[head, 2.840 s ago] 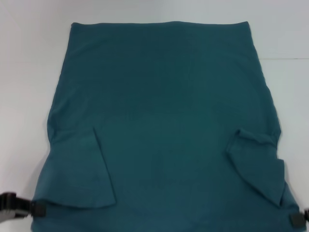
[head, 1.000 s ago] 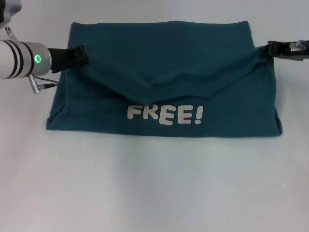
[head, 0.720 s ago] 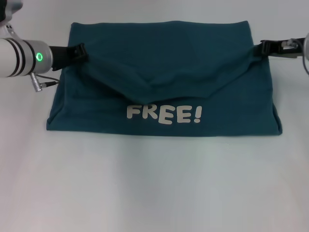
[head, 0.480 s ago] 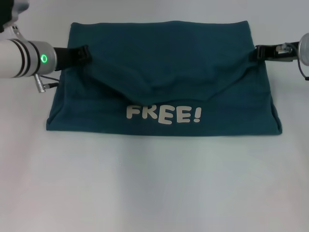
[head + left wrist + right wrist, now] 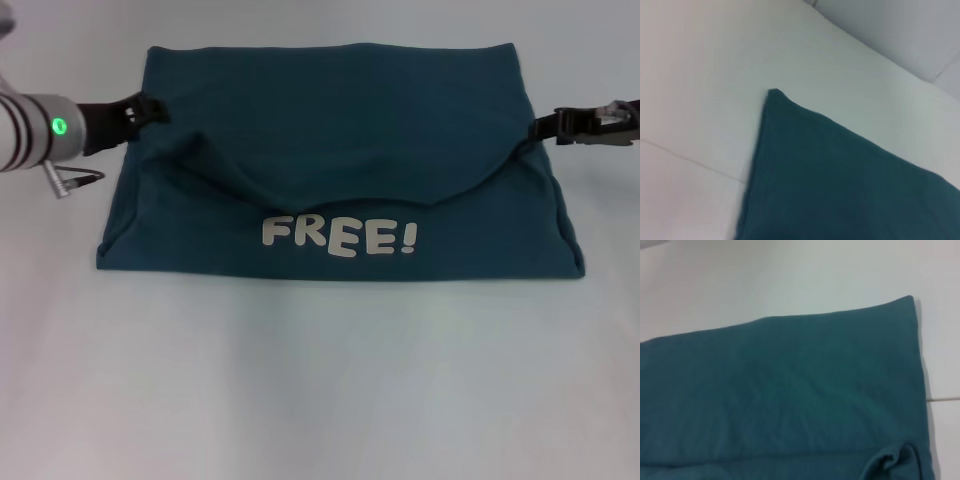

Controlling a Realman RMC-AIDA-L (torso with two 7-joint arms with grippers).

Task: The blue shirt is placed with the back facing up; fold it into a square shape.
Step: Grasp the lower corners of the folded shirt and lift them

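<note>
Left hand (image 5: 150, 106) now off blue shirt (image 5: 340, 150) (grip unclear), right hand (image 5: 548, 128) still pinching edge

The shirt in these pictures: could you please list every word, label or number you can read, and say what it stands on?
"FREE!" in white letters on the folded-over near part of the blue shirt, head view.
No other text, label or number is readable in any view; both wrist views show only plain cloth and table.
</note>
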